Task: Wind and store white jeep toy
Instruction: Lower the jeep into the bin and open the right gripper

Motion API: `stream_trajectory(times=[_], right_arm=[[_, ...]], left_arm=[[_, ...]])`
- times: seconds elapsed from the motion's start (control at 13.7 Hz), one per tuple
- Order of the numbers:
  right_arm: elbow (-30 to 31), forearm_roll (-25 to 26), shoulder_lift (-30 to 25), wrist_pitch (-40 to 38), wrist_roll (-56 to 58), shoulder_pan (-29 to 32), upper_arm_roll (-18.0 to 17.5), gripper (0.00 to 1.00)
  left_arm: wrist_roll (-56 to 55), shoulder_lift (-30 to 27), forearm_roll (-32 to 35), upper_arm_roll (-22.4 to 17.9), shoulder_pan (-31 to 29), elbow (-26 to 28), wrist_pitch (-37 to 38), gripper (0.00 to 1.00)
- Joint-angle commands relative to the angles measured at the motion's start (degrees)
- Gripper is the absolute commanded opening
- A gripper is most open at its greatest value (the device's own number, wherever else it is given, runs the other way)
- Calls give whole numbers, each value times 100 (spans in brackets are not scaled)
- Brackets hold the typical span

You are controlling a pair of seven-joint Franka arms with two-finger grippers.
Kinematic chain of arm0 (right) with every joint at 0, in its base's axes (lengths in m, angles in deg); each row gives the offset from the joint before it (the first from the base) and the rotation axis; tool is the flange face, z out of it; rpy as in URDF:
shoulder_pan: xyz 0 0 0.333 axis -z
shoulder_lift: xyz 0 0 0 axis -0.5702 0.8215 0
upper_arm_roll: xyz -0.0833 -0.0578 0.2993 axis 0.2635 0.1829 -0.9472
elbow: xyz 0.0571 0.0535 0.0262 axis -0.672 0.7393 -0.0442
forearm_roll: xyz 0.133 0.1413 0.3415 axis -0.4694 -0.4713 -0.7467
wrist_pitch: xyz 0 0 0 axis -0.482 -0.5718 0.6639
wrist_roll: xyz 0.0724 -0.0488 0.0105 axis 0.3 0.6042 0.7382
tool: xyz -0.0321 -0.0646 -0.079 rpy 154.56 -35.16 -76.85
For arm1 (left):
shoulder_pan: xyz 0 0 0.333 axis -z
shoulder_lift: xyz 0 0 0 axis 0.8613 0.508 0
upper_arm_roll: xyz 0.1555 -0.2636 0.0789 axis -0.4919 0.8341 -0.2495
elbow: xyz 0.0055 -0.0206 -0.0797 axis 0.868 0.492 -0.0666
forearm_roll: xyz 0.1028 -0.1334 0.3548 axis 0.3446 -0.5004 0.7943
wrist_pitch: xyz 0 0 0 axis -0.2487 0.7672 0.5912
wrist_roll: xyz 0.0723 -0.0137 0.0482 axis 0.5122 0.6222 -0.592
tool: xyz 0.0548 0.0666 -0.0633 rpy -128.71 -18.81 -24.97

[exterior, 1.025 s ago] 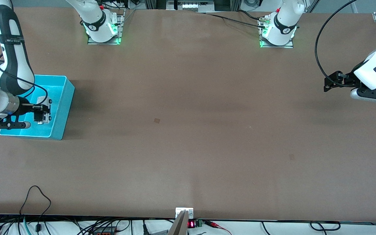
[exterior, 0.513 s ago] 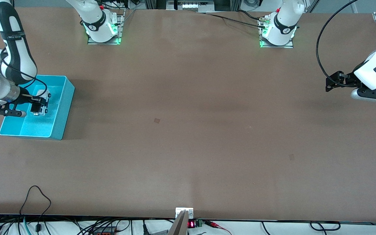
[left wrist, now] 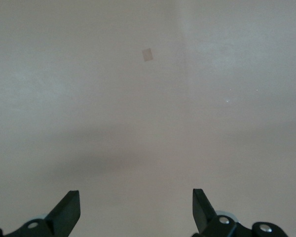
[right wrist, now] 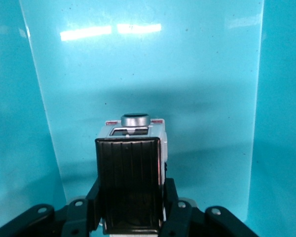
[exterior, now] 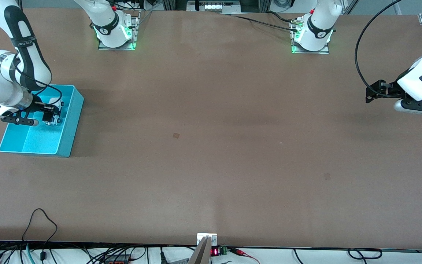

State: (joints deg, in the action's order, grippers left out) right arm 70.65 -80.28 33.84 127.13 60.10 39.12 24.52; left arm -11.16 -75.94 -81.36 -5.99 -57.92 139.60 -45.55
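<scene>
The white jeep toy (right wrist: 131, 173), with a black ribbed roof and a silver round part at one end, is clamped between the fingers of my right gripper (right wrist: 131, 205). In the front view the right gripper (exterior: 51, 118) holds the jeep (exterior: 54, 116) over the inside of the turquoise bin (exterior: 70, 126), low above its floor. My left gripper (exterior: 374, 93) is open and empty above bare table at the left arm's end; the left wrist view shows its fingertips (left wrist: 69, 210) wide apart over the brown tabletop.
The turquoise bin's floor and walls (right wrist: 34, 98) surround the jeep in the right wrist view. A small darker patch (exterior: 176, 135) marks the middle of the table. Cables hang along the table edge nearest the front camera.
My right gripper has carried the jeep over the bin away from the front camera and a little toward the table's middle. The left arm has barely moved.
</scene>
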Motion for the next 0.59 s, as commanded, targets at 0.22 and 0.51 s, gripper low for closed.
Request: stream_trajectory(times=[0.22, 0.51], right_arm=[[119, 90, -54, 147, 298, 197, -25, 28], [119, 90, -1, 112, 351, 224, -25, 69]], left_arm=[[-60, -49, 119, 20, -6, -52, 84, 100], [-60, -49, 119, 20, -6, -43, 84, 100]])
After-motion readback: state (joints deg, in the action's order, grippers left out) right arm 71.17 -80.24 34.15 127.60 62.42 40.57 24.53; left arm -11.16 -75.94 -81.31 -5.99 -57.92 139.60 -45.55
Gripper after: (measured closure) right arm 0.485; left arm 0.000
